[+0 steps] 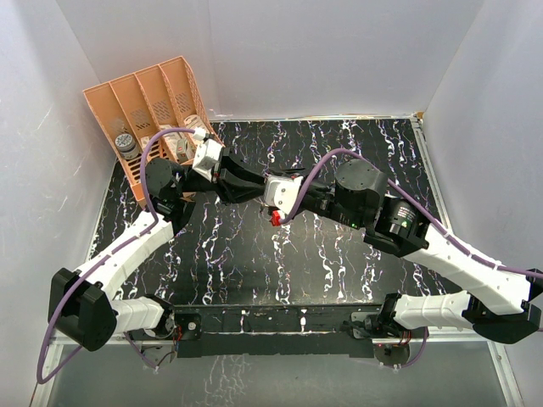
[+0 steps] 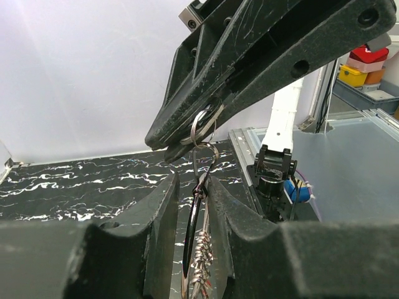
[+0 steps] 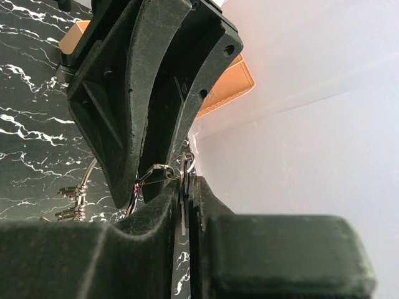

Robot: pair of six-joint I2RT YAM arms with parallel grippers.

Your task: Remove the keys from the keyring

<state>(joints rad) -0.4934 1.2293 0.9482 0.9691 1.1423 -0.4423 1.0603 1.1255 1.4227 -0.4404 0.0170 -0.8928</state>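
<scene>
Overhead, two white robot arms reach in from the near edge of a black, white-veined marble-pattern table (image 1: 254, 280) and meet tip to tip above its middle. The black two-finger left gripper (image 1: 253, 190) points right and the black two-finger right gripper (image 1: 263, 198) points left. The tiny red plug of the right arm's purple cable shows just below where they meet. An orange plastic slotted file organiser (image 1: 153, 106) stands in the far left corner.

From the left wrist, the left gripper (image 2: 190, 187) shows its fingers (image 2: 161, 218) set a narrow gap apart. A curved metal strip and the toothed silver-grey keys (image 2: 198, 255) hang in that gap. Whether the pads press on them cannot be told. Above, the right gripper (image 2: 177, 138) comes in from the upper right, its jaws closed on the thin silvery wire keyring (image 2: 202, 123).

From the right wrist, the right gripper (image 3: 184, 187) has its fingers almost together, pinching thin metal that hangs from the keyring (image 3: 186, 161). The left gripper (image 3: 140, 193) reaches down from above, with a small clasp at its tips. More toothed keys (image 3: 72, 194) dangle to the left above the table (image 3: 31, 143).
</scene>
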